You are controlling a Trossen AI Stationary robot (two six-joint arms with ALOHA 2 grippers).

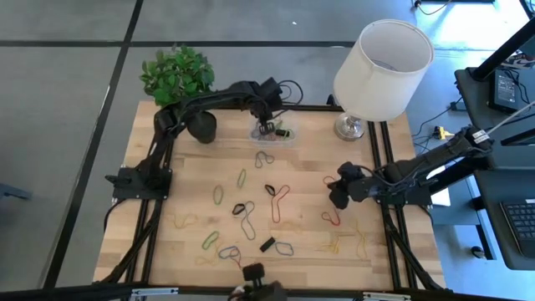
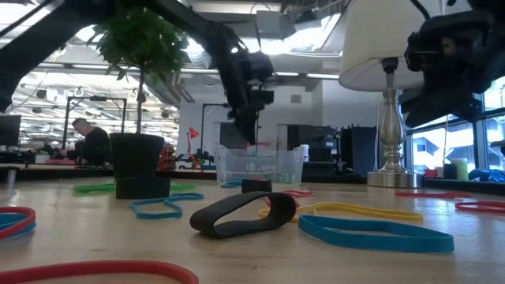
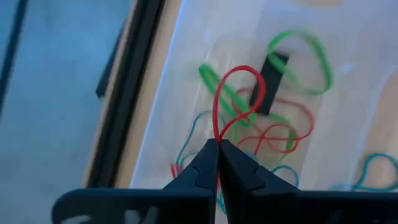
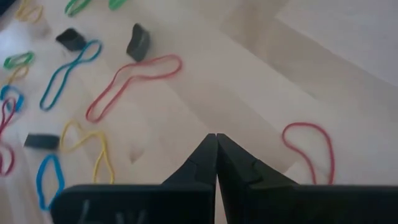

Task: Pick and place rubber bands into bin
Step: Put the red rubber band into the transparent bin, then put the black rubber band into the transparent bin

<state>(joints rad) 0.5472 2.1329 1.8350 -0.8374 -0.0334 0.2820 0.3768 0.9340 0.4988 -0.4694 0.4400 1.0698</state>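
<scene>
My left gripper (image 3: 217, 144) hangs over the clear bin (image 1: 276, 134) at the table's far edge, shut on a red rubber band (image 3: 233, 93). Inside the bin (image 3: 186, 56) lie green, red, blue and black bands. In the low view the left gripper (image 2: 251, 134) points down into the bin (image 2: 259, 164). Many loose bands (image 1: 251, 209) lie flat on the wooden table. My right gripper (image 4: 216, 138) is shut and empty, above the table's right side (image 1: 338, 196), with a red band (image 4: 314, 152) near it. My left gripper pinches the red band at one end of its loop (image 3: 218, 135) between its two fingertips, coming from above and pointing down. The band is lifted clear, its open loop (image 3: 239, 71) hanging below the fingers over the bin's contents.
A white lamp (image 1: 380, 67) stands at the far right corner, a potted plant (image 1: 180, 79) in a black pot (image 1: 201, 127) at the far left. Black bands (image 2: 245, 213) and coloured ones cover the table's middle and near part.
</scene>
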